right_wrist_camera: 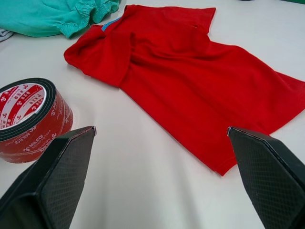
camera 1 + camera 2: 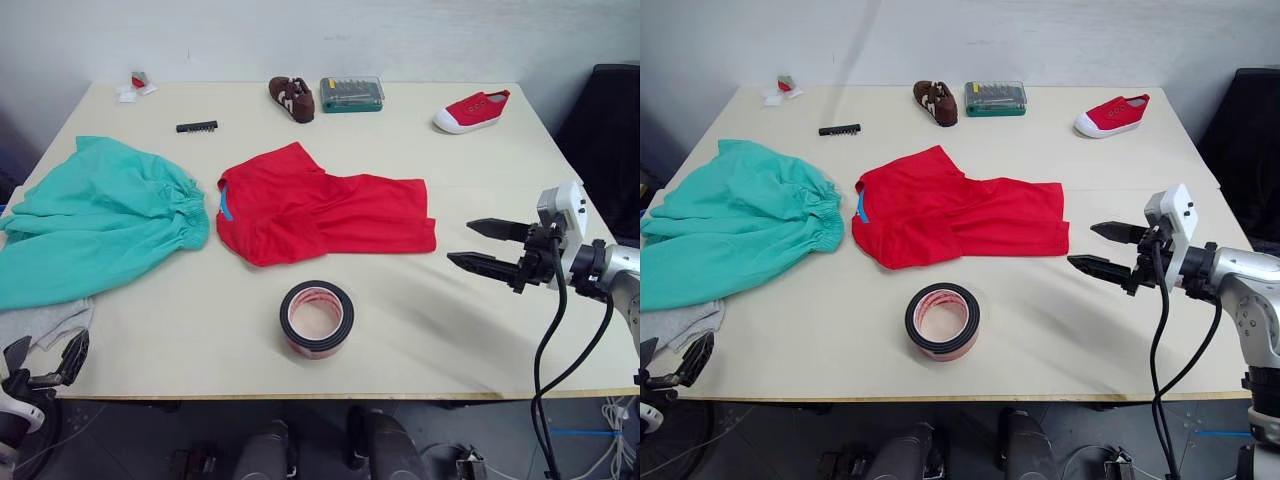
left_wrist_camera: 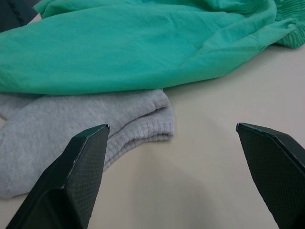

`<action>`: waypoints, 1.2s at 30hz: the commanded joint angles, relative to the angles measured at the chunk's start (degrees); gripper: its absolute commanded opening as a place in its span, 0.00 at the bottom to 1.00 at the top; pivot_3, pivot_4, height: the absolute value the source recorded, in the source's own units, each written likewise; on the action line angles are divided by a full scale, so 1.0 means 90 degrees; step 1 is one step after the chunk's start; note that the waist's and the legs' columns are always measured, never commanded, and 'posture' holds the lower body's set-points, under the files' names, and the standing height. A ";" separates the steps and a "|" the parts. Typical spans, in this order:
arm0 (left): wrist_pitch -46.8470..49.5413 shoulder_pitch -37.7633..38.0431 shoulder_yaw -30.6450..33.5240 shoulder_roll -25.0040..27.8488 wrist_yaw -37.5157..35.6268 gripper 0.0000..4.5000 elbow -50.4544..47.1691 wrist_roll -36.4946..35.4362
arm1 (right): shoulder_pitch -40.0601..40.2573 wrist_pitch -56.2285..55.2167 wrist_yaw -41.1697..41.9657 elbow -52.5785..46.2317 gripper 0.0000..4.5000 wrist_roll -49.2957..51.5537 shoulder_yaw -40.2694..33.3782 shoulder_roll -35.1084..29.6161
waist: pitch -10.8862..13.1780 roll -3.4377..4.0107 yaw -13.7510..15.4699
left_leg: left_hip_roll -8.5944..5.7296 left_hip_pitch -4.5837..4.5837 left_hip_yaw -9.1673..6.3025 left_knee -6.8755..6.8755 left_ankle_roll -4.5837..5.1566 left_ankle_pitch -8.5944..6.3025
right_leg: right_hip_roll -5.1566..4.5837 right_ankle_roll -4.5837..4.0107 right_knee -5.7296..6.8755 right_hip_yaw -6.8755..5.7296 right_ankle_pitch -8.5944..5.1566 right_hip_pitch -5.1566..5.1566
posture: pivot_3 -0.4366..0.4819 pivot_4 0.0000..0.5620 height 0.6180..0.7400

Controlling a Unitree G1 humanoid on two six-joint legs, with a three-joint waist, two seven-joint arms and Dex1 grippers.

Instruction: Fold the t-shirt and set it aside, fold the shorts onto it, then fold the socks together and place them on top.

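T-shirt [image 2: 325,207]: red woven-soft cloth, lying at table [image 2: 450,320] centre, partly doubled over, blue neck label toward 9 o'clock, hem creased and uneven. Judged incomplete: the fold is loose and the garment is not yet set aside. Right gripper [image 2: 484,246], at 3 o'clock of the t-shirt, hovers apart from the cloth with fingers spread wide, probably lined up for the hem edge. Shorts [image 2: 95,220], teal with gathered elastic waist, lie crumpled at 9 o'clock. Socks [image 3: 81,129], grey ribbed knit, lie partly beneath the shorts' edge. Left gripper [image 3: 171,138] is released, fingers apart above them. Tape roll [image 2: 316,318], rigid and glossy, stands at 6 o'clock.
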 commanded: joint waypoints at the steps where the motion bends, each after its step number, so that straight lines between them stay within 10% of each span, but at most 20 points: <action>1: 0.0065 -0.0042 0.0127 0.0161 0.0048 0.99 -0.0070 0.0052 | 0.0024 0.0050 -0.0043 -0.0223 1.00 0.0231 -0.0418 -0.0038 | 0.0000 0.0000 0.0009 | 0.0000 0.0000 0.0000 0.0000 0.0000 0.0000 | 0.0000 0.0000 0.0000 0.0000 0.0000 0.0000 | 0.48 0.27 1.00; 19: 0.0552 -0.0256 -0.0180 0.0263 -0.0153 0.99 -0.0553 -0.0191 | 0.0092 0.0068 0.0035 -0.0528 1.00 0.0092 -0.0286 -0.0206 | 0.0000 0.0000 0.0011 | -0.0001 0.0000 0.0000 0.0001 -0.0001 0.0000 | -0.0001 0.0001 0.0000 0.0000 0.0000 0.0003 | 0.48 0.27 1.00; 36: 0.0980 -0.1221 -0.2628 0.3314 -0.4041 0.99 -0.1586 -0.0398 | -0.1249 -0.2823 0.2114 -0.1009 1.00 -0.2222 0.3440 0.0470 | 0.0008 0.0012 -0.0009 | -0.0003 0.0002 0.0002 0.0006 -0.0052 0.0031 | 0.0005 -0.0004 0.0007 -0.0007 -0.0002 0.0003 | 0.48 0.27 1.00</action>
